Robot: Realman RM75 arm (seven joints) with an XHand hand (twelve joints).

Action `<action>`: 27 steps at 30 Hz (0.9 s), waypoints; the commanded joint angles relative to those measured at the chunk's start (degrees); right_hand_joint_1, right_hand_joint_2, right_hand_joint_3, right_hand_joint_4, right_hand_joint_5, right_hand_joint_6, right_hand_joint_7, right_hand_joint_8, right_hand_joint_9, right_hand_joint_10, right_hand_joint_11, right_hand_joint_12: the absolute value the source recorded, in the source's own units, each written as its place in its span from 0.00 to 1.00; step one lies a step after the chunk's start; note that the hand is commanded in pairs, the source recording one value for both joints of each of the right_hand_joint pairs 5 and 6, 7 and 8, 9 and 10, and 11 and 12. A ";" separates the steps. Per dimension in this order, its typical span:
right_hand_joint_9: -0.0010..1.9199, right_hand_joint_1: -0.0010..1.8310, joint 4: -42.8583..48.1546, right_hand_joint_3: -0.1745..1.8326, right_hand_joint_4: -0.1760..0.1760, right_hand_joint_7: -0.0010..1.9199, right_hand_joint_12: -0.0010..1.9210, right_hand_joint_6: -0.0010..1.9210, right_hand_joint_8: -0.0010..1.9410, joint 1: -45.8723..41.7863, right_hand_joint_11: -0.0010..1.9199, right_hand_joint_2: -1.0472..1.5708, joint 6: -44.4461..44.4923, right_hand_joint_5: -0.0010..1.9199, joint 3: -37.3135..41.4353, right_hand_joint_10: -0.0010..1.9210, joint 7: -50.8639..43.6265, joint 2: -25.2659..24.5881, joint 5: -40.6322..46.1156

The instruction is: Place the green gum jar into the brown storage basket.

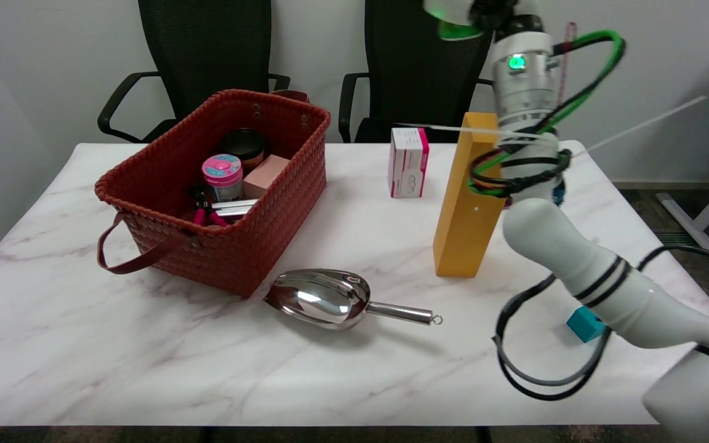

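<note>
Arm raised high at top right; hand point(484, 12) mostly cropped, green light ring point(456, 27) glimpsed at it, prob. lifted to clear obstacles. Grip state: can't tell. Basket point(256, 203) well left, already holds pink-lidded jar point(222, 175) etc. In between: yellow block point(468, 197), pink box point(408, 161), scoop point(330, 298) on table point(84, 344).

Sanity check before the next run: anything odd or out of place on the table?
Nothing spilled or broken. The scoop lies on its side beside the basket; the yellow block stands upright. A green light ring, cut off by the top edge, sits high on the right arm; gum jar unconfirmed.
</note>
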 commanded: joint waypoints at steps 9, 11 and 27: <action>0.82 0.64 3.73 0.79 0.50 0.82 0.80 0.65 0.81 5.18 0.80 1.00 -4.05 0.65 -5.33 0.82 -18.22 -10.37 0.69; 0.82 0.64 4.42 0.80 0.50 0.82 0.81 0.65 0.81 4.51 0.81 1.00 -4.05 0.65 -5.42 0.82 -18.68 -10.93 0.69; 0.83 0.64 3.12 0.78 0.50 0.83 0.82 0.66 0.82 3.66 0.82 1.00 -4.61 0.66 -11.13 0.83 -20.21 -16.16 2.92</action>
